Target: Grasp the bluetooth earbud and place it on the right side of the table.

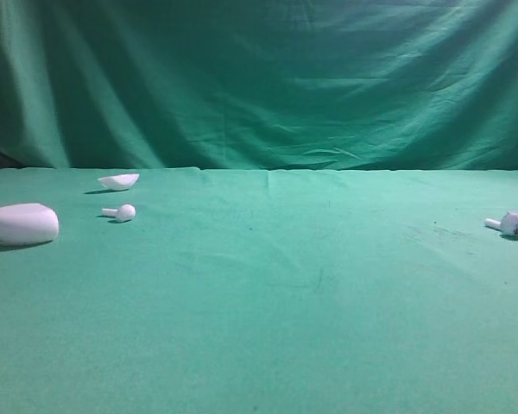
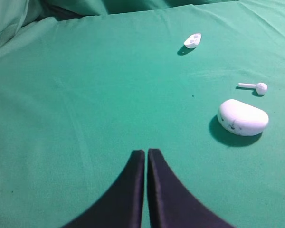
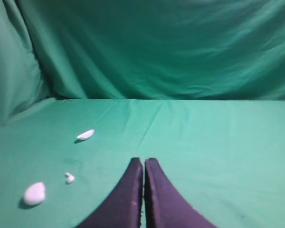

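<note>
The bluetooth earbud, white with a small dark mark on its head, lies on the green table at the far right in the exterior high view. It is out of view in both wrist views. Neither gripper shows in the exterior high view. My left gripper is shut and empty, above bare cloth to the left of the white items. My right gripper is shut and empty, above bare cloth.
At the left lie an all-white earbud, a white oval case and a small white shell. The left wrist view shows them as earbud, case and shell. A green backdrop hangs behind.
</note>
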